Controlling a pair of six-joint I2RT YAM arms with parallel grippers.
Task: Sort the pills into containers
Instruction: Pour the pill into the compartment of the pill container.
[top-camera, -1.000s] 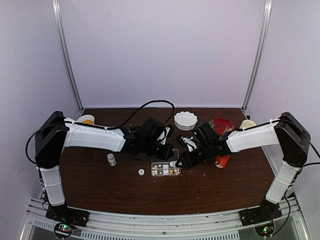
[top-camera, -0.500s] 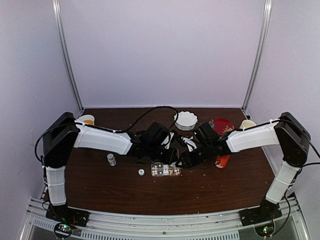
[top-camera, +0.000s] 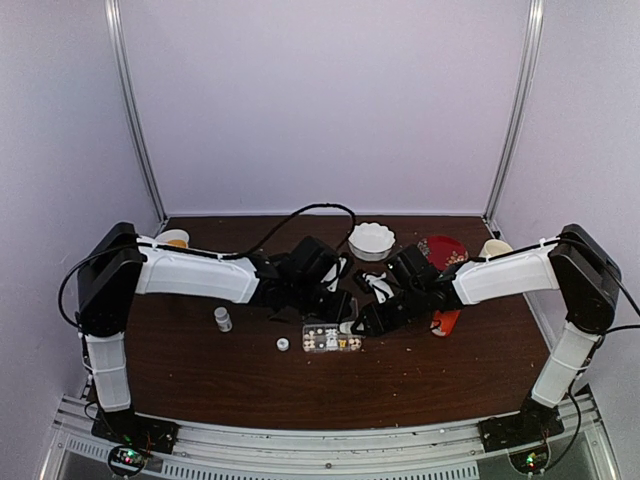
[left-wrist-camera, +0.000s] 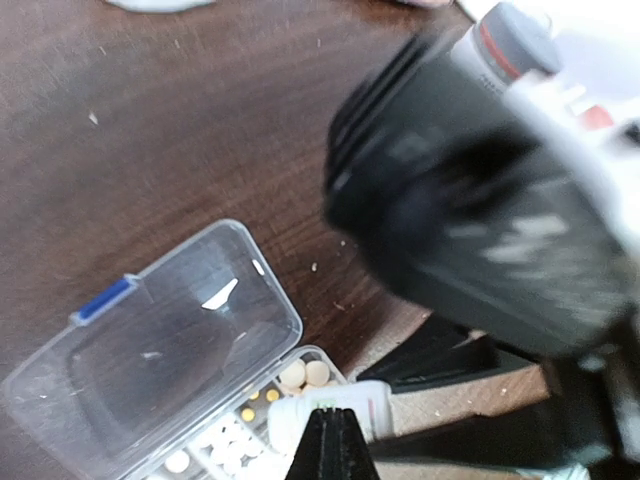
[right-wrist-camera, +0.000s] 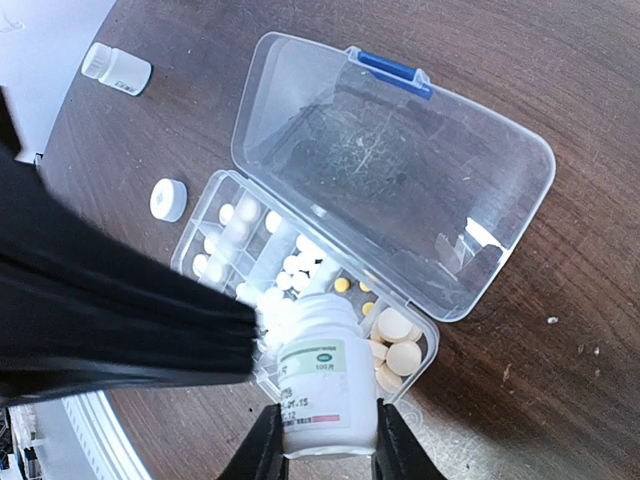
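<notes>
Right wrist view: we look down on the right end effector, its fingers clamped around a small white bottle held on its side above the table.
Bottle axis: it runs from the fingers straight away toward the pill organizer box, mouth first, and the neck sits over the box's middle compartments.
Box: its lid lies flat open on the far side, with a blue latch at the outer edge.
Pills: small white tablets are heaped in the middle cells. Larger pale tablets fill the end cell beside the bottle, and tiny yellow tablets lie between.
Left end effector: its fingers are pressed together to a point, and we see nothing between them. The tip hangs just beside the bottle's neck.
Nearer arm: the right one carries the bottle, so we judge the pour is its job. A tap on the bottle by the left fingers looks like the move to come.
Loose items: a white cap lies on the table just beside the box, and a second small white bottle sits farther off.
Writing: the bottle label shows a green mark, lines of dark print and a pink stripe, and we cannot read any of it. No brand shows on the box.
</notes>
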